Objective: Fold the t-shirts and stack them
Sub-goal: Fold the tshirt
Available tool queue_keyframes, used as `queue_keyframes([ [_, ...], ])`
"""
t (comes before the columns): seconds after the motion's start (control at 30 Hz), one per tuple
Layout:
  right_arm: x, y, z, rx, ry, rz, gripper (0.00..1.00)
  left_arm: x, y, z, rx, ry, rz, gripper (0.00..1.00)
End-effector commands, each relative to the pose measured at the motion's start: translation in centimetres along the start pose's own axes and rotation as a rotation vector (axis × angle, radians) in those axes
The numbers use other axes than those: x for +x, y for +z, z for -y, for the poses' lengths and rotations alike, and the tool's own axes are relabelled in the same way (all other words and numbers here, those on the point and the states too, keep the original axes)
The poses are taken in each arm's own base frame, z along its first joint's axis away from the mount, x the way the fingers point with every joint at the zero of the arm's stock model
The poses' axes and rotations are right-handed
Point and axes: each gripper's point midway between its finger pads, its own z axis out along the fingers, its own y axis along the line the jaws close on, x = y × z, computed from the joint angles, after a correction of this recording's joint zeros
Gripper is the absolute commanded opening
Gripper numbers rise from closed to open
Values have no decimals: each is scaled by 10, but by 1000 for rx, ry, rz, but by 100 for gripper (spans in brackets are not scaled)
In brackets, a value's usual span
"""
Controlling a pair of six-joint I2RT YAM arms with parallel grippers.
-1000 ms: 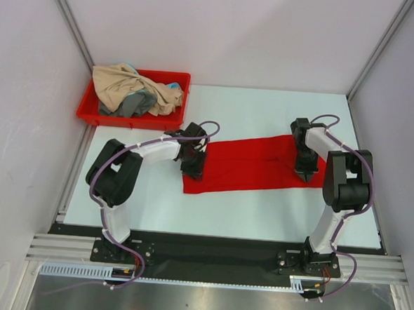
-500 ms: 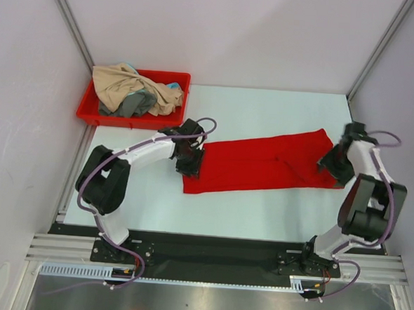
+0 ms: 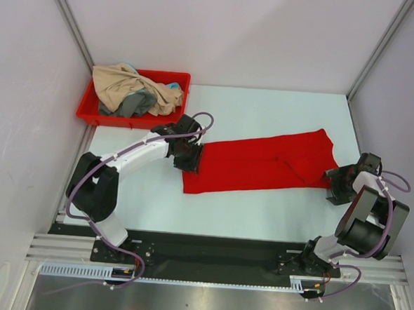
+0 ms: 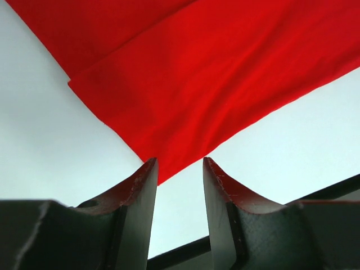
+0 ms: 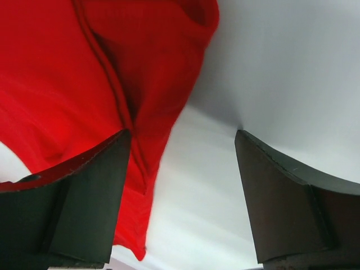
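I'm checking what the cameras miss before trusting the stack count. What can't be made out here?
- Shirt count in the red tray: top view, the beige shirt covers the rest.
- Red shirt left end: top view, behind the left hand.
- Red shirt outline: both wrist views, cut off by the frame edges.

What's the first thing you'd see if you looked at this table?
The big bright red cloth t-shirt jumps out, spread in a long strip across the middle of the pale table. A robot pincer sits at each end of it: the left pincer at its left edge, the right pincer at its right edge, both open. At the far left corner a red plastic tray holds a heap of beige, grey and light blue shirts.
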Motion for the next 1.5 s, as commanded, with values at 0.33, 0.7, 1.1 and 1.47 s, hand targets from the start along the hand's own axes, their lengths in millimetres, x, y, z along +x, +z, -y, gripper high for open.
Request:
queue_keyframes([
  [0.33,-48,41,-17,-86,1,147,58,0,-20,-22,-37,-17,55,45],
  [0.7,-118,56,-116,-183,-208,285,5,10,-17,-28,-84,-124,6,45],
  [1.1,-121,122,-319,-347,-532,246,33,-4,-18,-26,-91,-119,0,56],
  [1.47,-84,11,-267,-159,-588,143,86,-48,24,12,118,-20,16,60],
])
